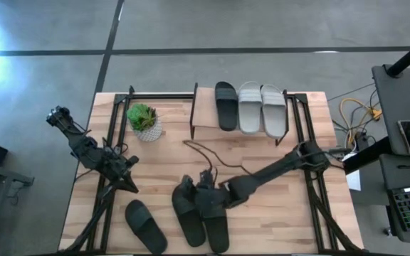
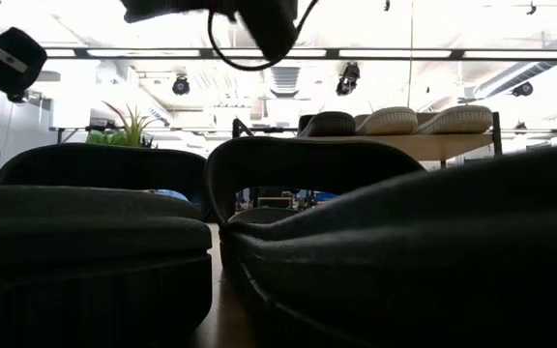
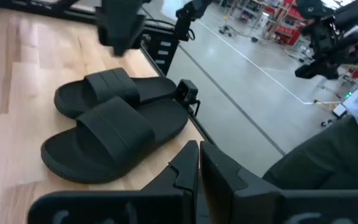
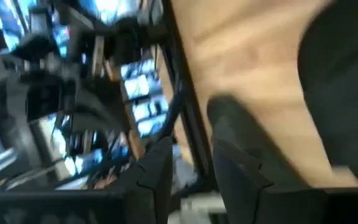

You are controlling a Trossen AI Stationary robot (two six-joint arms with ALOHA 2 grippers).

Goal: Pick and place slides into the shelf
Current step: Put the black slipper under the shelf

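Note:
On the table's near side, two black slides (image 1: 203,219) lie side by side on their soles, and a third black slide (image 1: 146,226) lies to their left. My right gripper (image 1: 203,193) hovers over the far ends of the pair, fingers slightly open (image 4: 191,177), touching nothing. The pair fills the low view (image 2: 307,184), with the gripper (image 2: 259,19) above it. The shelf (image 1: 205,107) stands at the far edge; one black slide (image 1: 225,104) and two light grey slides (image 1: 262,109) rest on its plank. My left gripper (image 1: 130,176) waits shut on the left, facing the pair (image 3: 110,124).
A small potted plant (image 1: 145,121) stands left of the shelf. A dark cable (image 1: 208,155) loops through the air above the table from my right arm to its gripper. Black frame rails (image 1: 312,192) run along both table sides. Bare wood (image 1: 276,220) lies right of the pair.

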